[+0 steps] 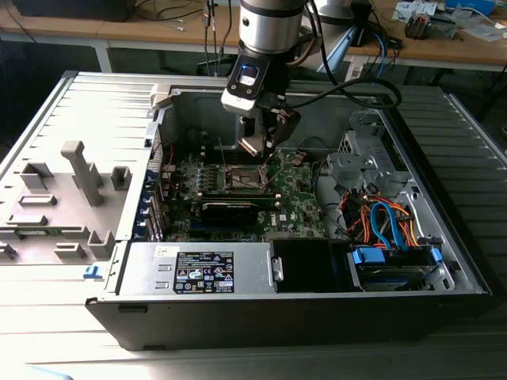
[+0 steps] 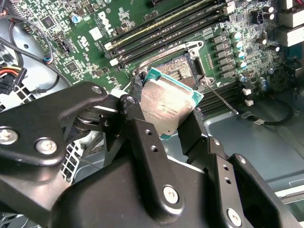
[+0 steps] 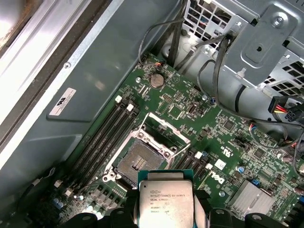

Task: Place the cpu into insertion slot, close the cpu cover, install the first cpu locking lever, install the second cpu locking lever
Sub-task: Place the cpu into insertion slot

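- Black fingers [image 2: 142, 137] of my end effector [image 2: 166, 109] are closed onto the cpu [image 3: 165, 202], pinching two opposite edges.
- Chip hangs near the insertion slot [image 3: 137, 164], clear of it; the cpu cover [image 3: 166, 129] looks swung open.
- Light, stiff, fragile, I'd judge: edges only.
- Underside hidden; lower edge cut off in the first wrist view.

The claw [image 2: 167, 101] grips the cpu [image 2: 166, 111] by two opposite edges, its silvery face showing and tilted. Just past it lies the bare slot [image 2: 183, 68] in the green board [image 2: 90, 28]. A thin lever [image 2: 222, 99] juts out beside the slot.
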Motion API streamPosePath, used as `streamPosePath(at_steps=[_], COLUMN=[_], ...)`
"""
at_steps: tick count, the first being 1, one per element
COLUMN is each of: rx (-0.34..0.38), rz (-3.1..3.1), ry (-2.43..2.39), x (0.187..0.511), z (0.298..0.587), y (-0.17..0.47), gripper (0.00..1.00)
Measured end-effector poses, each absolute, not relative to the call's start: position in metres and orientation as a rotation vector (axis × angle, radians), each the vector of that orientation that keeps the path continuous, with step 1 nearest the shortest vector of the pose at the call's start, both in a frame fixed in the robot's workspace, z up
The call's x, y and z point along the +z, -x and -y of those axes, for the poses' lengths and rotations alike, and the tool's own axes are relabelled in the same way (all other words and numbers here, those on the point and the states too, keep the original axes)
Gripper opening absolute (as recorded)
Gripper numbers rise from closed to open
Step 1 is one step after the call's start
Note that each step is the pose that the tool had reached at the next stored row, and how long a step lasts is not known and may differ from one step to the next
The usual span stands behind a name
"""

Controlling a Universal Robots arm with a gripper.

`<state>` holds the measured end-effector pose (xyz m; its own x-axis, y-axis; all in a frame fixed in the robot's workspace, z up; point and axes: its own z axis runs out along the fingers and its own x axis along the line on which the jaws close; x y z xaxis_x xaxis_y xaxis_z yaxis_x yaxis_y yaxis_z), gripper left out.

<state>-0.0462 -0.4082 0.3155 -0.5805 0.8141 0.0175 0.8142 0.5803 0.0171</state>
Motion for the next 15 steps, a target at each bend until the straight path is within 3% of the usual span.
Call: streamPosePath(at_steps=[15], rx=[-0.037], rz=[2.75], ry=[1.503], x=[0.3147], z=[0.4082], y=[0.0462], gripper=[0.55])
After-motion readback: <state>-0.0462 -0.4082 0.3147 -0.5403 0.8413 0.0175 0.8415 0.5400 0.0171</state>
